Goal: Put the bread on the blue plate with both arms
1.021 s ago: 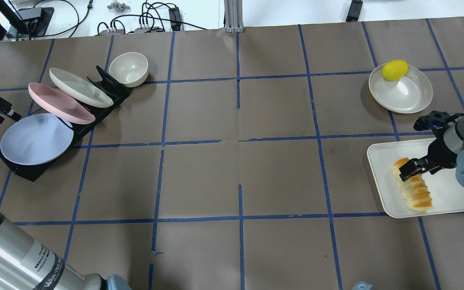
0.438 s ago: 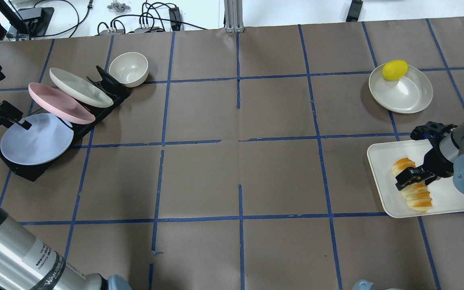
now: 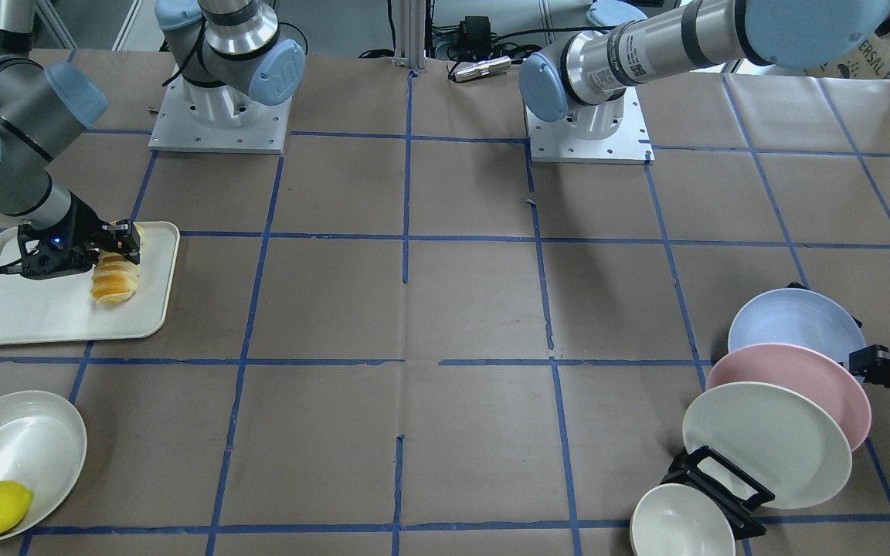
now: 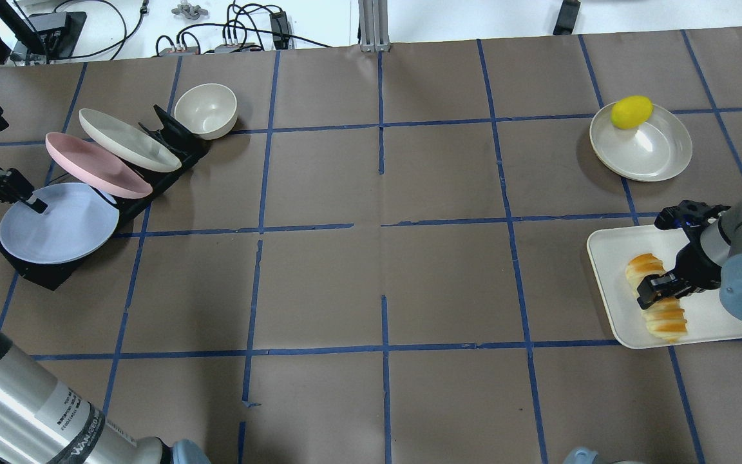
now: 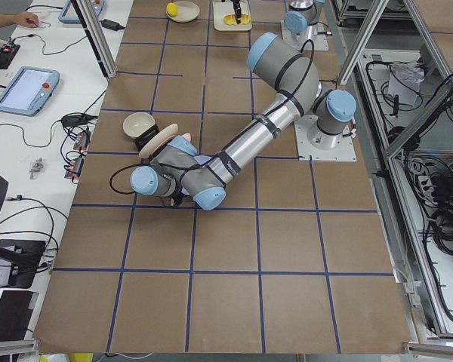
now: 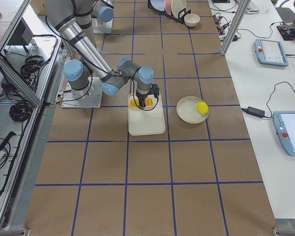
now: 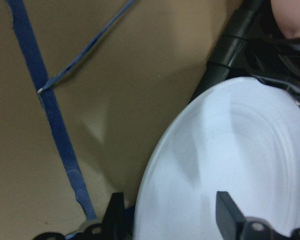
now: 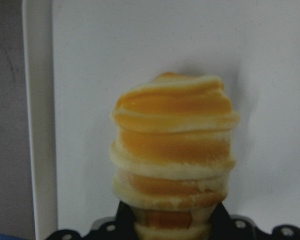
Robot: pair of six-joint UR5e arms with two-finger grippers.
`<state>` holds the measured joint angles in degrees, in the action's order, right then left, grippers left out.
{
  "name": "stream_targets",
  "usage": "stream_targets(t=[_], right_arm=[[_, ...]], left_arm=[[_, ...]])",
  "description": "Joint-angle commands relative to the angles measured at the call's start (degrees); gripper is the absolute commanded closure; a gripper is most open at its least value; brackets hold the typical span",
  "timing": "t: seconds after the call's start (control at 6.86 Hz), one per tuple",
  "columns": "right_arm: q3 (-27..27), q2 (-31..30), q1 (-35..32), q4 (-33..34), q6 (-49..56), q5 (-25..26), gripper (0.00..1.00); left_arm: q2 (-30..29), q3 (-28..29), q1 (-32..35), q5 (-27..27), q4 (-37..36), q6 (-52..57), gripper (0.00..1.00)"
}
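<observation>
The bread [image 4: 666, 319] lies on a white tray [image 4: 719, 309] at the right. My right gripper [image 4: 659, 287] is across its middle. In the right wrist view the fingers [image 8: 125, 217] press both sides of the loaf [image 8: 172, 145], which narrows between them. The blue plate [image 4: 65, 225] leans in the front slot of a black rack [image 4: 36, 274] at the left. My left gripper [image 4: 23, 198] is at its left rim. In the left wrist view its fingers [image 7: 227, 215] stand apart with the plate's rim [image 7: 230, 165] between them.
A pink plate [image 4: 97, 164] and a cream plate [image 4: 129, 140] lean in the same rack behind the blue one. A cream bowl [image 4: 207, 109] stands at the rack's far end. A lemon [image 4: 632, 111] sits in a cream dish [image 4: 657, 154] beyond the tray.
My left gripper has lowered onto the blue plate's rim. My right gripper has slid from the bread's far end to its middle.
</observation>
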<state>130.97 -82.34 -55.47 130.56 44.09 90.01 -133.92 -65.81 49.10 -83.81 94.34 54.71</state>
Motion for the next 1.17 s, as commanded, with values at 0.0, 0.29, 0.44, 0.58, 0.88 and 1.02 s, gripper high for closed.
stream_targets(t=[0.0,0.29,0.44,0.58,0.88,1.02], right_arm=[[-0.19,-1.15,0.01,-0.48,-0.06,0.17,0.96],[-0.45,-9.19,-0.25,-4.66,0.03,-0.01,0.96],[-1.67,-14.37,-0.43,-9.84,0.12,0.16,0.96],[-4.12,-18.69,-0.52,-17.37,0.29,-0.01,0.96],[-14.02,-24.16,-0.78,-32.84,0.30,-0.71,0.96],[-21.04,-24.27,-1.31,-39.61,0.21,-0.71,0.96]], left_arm=[[0.14,0.85,0.03,-0.04,0.14,0.05,0.88],[2.85,0.34,0.20,-0.13,3.30,-0.04,0.89],[3.65,-0.19,0.20,-0.65,3.39,0.05,0.90],[4.18,-0.20,0.20,-1.87,3.66,0.14,0.91],[7.86,-0.37,-0.23,-2.06,8.90,0.84,0.91],[10.06,-0.72,0.02,-2.15,11.54,0.75,0.91]])
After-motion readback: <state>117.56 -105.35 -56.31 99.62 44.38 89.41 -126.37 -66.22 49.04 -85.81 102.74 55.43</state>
